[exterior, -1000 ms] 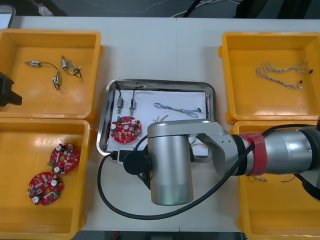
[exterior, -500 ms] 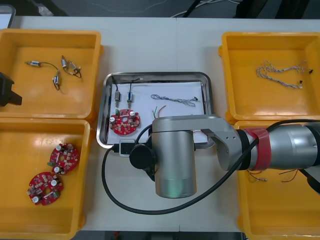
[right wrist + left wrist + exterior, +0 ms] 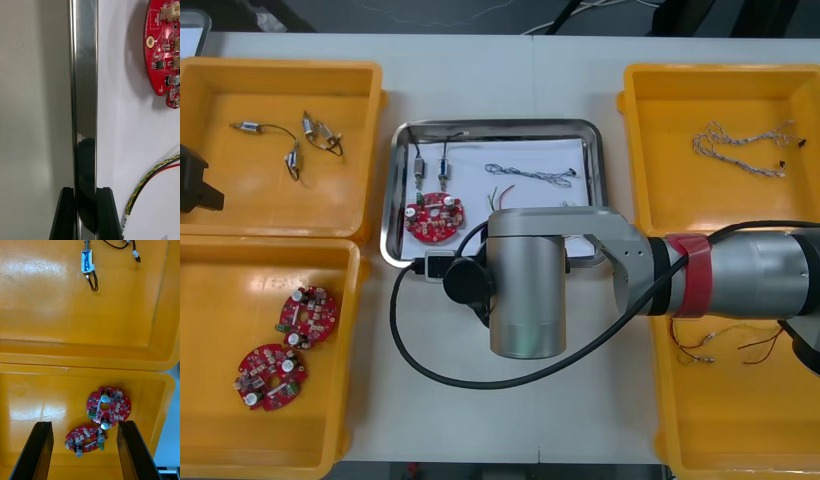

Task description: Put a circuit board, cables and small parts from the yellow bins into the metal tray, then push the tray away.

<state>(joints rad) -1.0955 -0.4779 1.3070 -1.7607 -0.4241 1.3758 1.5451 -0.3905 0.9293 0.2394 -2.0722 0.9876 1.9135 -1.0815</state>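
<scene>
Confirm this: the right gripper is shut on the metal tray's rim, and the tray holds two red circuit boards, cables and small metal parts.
Not quite. The front view shows one red circuit board in the metal tray, not two. The rest holds: the right gripper is shut on its rim, with cables and small metal parts inside.

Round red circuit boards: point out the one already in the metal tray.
The board at the metal tray's left side; the other two lie in the near left yellow bin.

Near rim of metal tray [image 3: 394,200] – hidden under right arm [image 3: 525,290]; circuit board [image 3: 163,56] – cropped.
</scene>
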